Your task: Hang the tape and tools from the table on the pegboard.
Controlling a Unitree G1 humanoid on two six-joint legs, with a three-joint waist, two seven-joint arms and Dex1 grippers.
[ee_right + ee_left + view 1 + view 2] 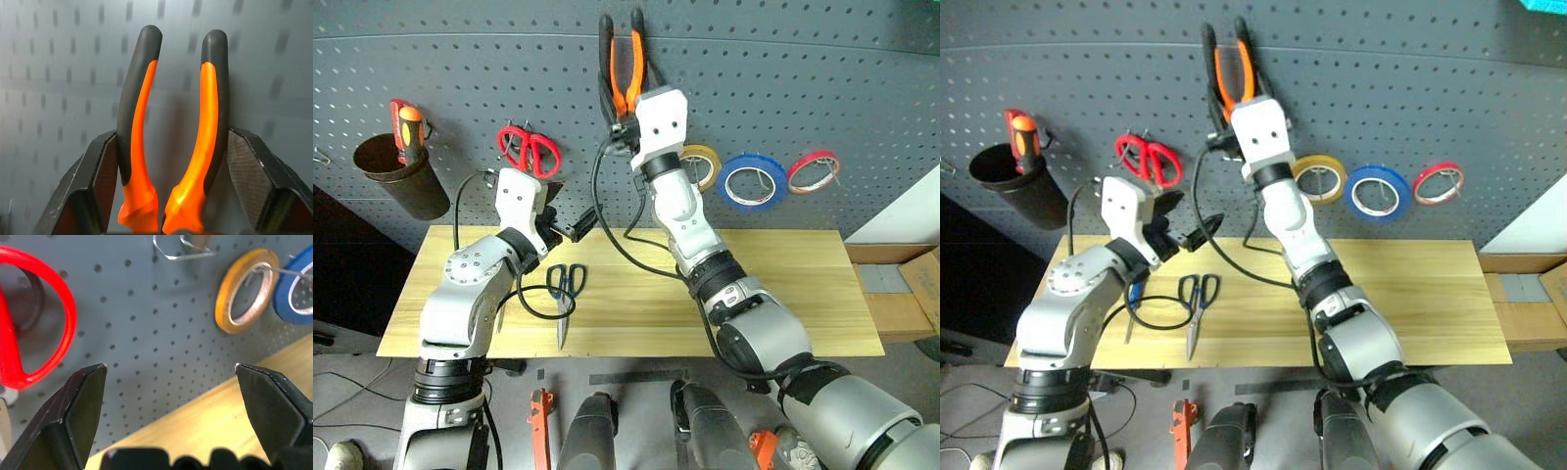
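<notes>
Holding the pliers [171,142] by their handles in my right gripper [625,116], raised against the pegboard [803,78], my left gripper [570,223] spread empty, scissors [565,294] lying on the table [803,294], blue tape [752,181] hanging.

- We see the right gripper [168,191] clamped on the pliers [625,61], handles up against the pegboard [822,78]; bare board lies all around them.
- The red-handled scissors [530,149], yellow roll [703,164], blue tape roll [751,181] and red roll [814,170] crowd the lower row.
- The left gripper [171,377], jaws wide, faces bare board between red-handled scissors and yellow roll.
- The table [803,294] is free right of the black-handled scissors [565,291].
</notes>
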